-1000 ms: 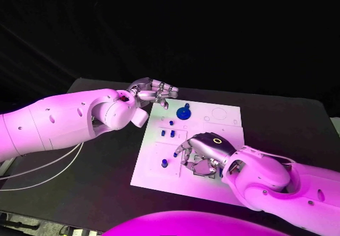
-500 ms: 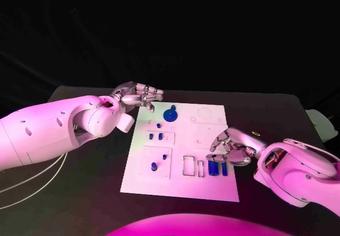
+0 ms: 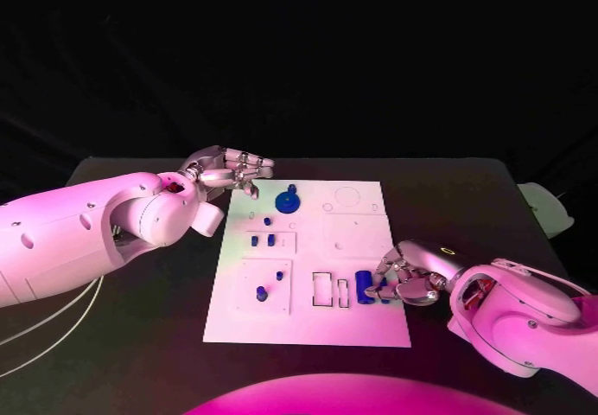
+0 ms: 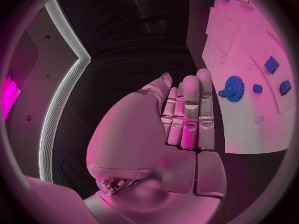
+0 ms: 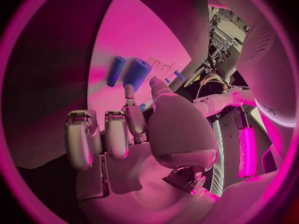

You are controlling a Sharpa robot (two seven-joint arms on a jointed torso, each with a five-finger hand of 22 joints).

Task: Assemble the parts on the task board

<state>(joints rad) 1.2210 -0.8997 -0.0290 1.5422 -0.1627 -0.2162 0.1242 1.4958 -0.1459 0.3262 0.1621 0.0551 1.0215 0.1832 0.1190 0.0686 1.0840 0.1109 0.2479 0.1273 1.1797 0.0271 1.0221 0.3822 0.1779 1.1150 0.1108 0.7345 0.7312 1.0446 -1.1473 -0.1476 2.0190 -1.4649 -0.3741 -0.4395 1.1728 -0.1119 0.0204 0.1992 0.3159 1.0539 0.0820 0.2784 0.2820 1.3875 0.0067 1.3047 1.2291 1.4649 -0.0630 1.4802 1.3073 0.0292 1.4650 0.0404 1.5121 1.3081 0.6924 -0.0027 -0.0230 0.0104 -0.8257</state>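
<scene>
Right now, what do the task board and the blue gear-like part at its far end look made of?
The task board looks like rigid plastic or coated sheet, matt: flat, uniformly pale, with crisp cut-out slots. The blue gear-like part looks like moulded or printed plastic: solid opaque colour, a toothed rim in the left wrist view, no metallic glint. Neither can be confirmed under the coloured light.

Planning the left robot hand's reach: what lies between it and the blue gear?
Only bare white task board, in the head view, between the left robot hand and blue gear.
</scene>
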